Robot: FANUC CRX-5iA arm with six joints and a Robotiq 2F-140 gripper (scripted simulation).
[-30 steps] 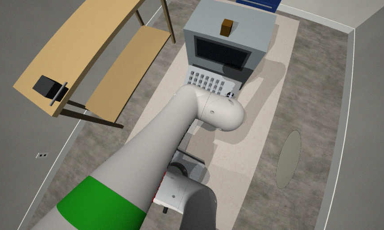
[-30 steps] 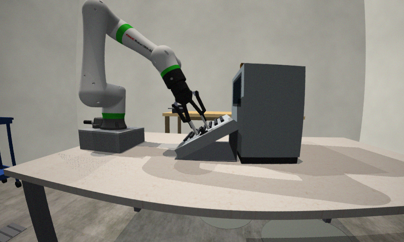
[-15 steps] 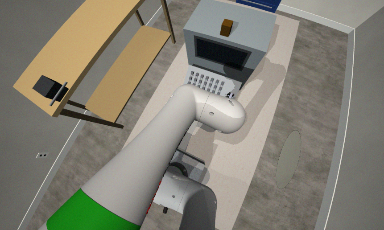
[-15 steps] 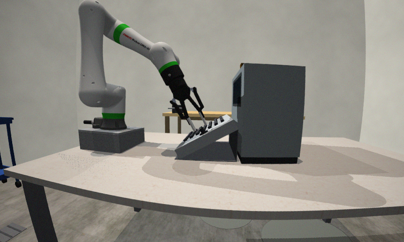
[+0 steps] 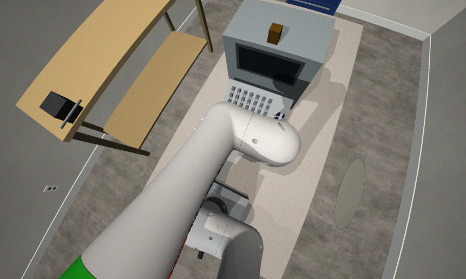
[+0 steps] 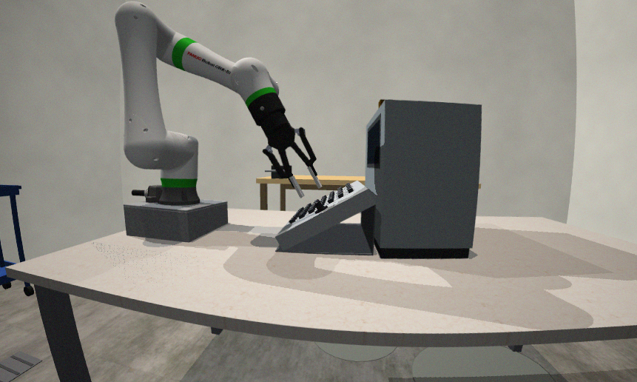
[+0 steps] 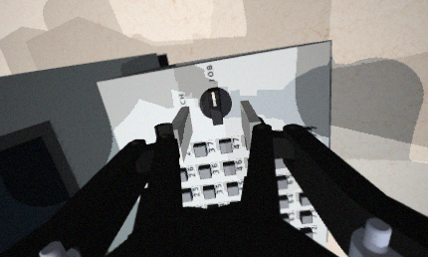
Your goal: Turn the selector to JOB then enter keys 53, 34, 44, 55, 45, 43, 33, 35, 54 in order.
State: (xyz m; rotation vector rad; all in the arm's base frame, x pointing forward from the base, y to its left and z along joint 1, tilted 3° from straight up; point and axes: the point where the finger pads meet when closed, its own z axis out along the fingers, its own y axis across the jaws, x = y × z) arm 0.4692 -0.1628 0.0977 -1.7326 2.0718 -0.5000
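A wooden bench (image 5: 89,52) (image 6: 334,180) runs along the wall, with a lower shelf (image 5: 158,86). A black block (image 5: 54,104) with a grey bar (image 5: 70,113) sits near one end of its top. A socket (image 5: 51,188) is on the wall. A blue cart (image 6: 0,190) stands beside the desk (image 5: 293,221) (image 6: 216,289), and a slotted grey plate (image 6: 11,367) lies on the floor.

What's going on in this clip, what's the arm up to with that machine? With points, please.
The arm's gripper (image 6: 311,190) (image 7: 215,117) hovers over the machine's sloped keypad (image 6: 326,215), its fingers apart with nothing between them. In the wrist view, the selector (image 7: 215,103) shows between the fingertips, its white mark towards the JOB label (image 7: 210,74). No key in view is lit. So it looks set to JOB, though which keys have been entered can't be told.
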